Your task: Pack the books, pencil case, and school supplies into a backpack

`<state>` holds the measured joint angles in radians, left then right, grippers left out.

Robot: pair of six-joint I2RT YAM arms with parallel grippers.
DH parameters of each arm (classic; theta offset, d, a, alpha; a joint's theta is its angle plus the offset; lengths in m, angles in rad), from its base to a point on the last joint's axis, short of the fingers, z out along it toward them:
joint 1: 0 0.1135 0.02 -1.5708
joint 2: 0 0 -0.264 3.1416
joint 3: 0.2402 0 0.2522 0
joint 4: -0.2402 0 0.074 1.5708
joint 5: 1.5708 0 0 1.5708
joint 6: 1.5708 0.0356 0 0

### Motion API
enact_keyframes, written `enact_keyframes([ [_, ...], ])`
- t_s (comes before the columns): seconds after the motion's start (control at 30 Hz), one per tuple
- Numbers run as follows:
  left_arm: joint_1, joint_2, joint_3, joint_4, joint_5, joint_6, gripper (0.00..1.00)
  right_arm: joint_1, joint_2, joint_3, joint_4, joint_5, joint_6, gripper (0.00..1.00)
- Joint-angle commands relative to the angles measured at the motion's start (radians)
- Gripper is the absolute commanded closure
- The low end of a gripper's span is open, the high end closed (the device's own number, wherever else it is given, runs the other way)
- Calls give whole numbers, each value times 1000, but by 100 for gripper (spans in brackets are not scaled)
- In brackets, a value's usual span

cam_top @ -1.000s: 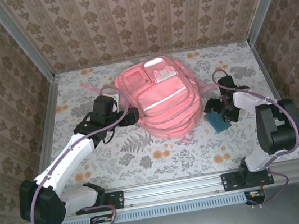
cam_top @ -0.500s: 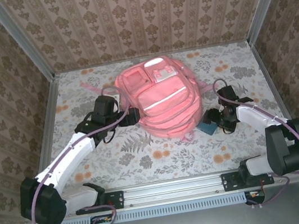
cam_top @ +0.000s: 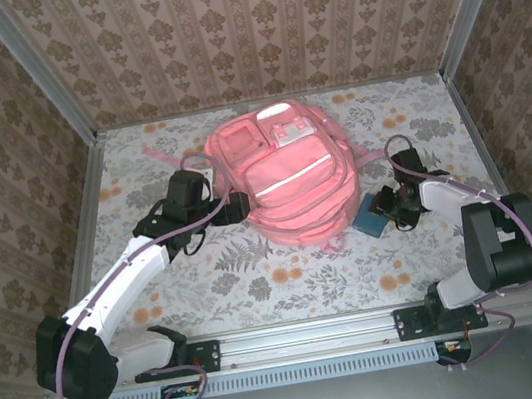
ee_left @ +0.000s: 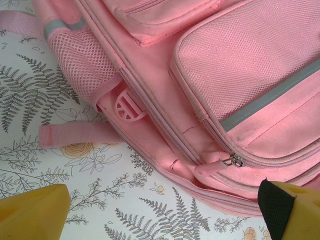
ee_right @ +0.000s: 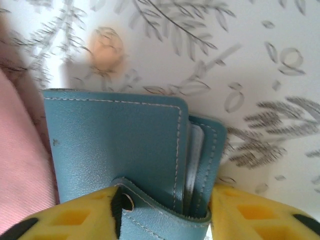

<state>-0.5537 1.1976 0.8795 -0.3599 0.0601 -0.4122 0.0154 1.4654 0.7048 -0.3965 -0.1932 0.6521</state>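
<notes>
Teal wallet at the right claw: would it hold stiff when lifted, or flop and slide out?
The teal wallet looks like stitched leather in several folded layers, so it would probably flex and splay open rather than hold rigid. It seems thin, so likely light. Its smooth skin might slip, and the right gripper is still closing on it.
</notes>
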Motion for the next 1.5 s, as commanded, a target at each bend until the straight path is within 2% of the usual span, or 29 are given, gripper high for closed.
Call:
enact_keyframes([
  [0.0, 6, -14, 20, -4, 25, -16, 1, 1, 39, 1, 22, -18, -9, 63],
  [0.1, 6, -5, 30, 0, 43, -16, 1, 1, 42, 11, 12, -18, -21, 77],
  [0.2, 1, 10, 51, 0, 63, -8, 1, 1, 26, 27, -21, 14, -31, 85],
  [0.43, -86, 107, 168, -42, 38, 87, 0, 1, -130, 56, -133, 97, -39, 93],
  [0.7, -245, 319, 392, -110, -17, 339, 4, 1, -365, 98, -288, 105, -35, 94],
  [1.0, -342, 574, 635, -289, -44, 636, 10, 0, -479, 174, -376, 18, -32, 94],
  [1.23, -324, 682, 744, -331, -5, 661, 16, 2, -493, 183, -368, -15, -12, 94],
  [1.47, -291, 749, 810, -368, -13, 643, 40, 1, -510, 194, -378, -21, -12, 94],
])
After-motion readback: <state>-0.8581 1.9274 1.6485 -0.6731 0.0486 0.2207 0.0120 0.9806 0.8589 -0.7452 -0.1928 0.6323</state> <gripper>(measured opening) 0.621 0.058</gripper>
